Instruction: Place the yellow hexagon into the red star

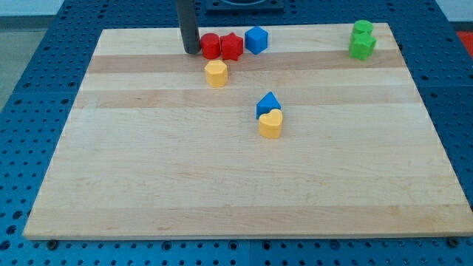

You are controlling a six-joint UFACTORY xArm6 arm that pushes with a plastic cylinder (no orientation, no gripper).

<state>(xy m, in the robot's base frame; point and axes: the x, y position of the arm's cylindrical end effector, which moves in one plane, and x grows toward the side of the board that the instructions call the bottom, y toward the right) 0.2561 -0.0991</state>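
My tip (192, 52) ends a straight, smooth, dark grey rod of even thickness, round in section, unmarked, its upper part cut off by the view's top.

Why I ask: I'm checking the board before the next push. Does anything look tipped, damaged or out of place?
Nothing stands out. All blocks sit flat on the wooden board. The yellow hexagon lies just below the red star, apart from it. My tip rests beside the red round block, on its left in the view.
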